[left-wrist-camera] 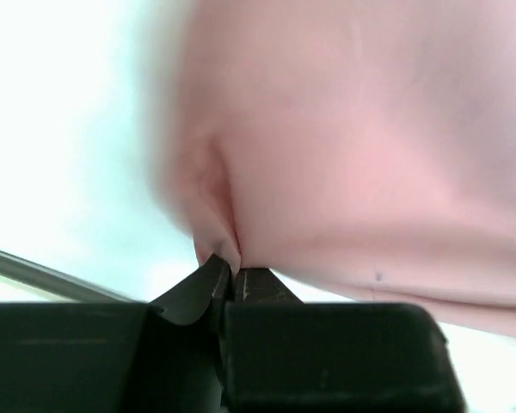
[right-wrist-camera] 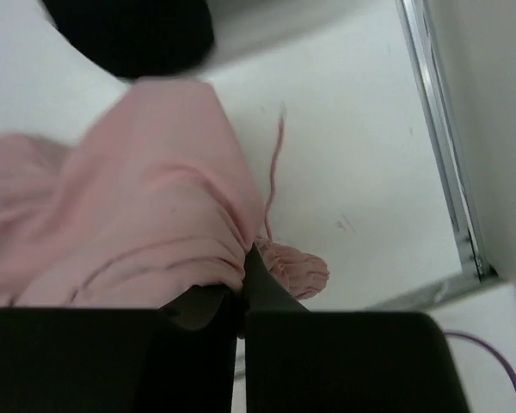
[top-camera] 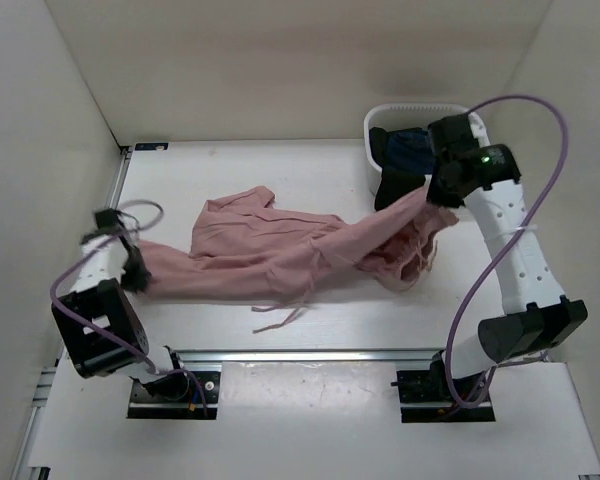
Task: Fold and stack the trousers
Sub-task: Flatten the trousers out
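**Grippers both pinching the trousers: spreading stage, no fold made yet**

Left gripper (top-camera: 135, 270) is closed on a leg end at the left of the table (top-camera: 280, 165). Right gripper (top-camera: 442, 195) is clamped on gathered fabric by the waist, just near the white basket (top-camera: 380, 120). The trousers (top-camera: 280, 245) stretch between them. They are crumpled mid-table, with one part bunched toward the far side. The drawstring (top-camera: 280, 318) trails toward the near edge.

Judgement: lay the garment flat before folding.
- Draw the ends apart evenly and keep them low.
- Hold the tension gentle so neither pinch slips.
- Keep the waist out of the basket.
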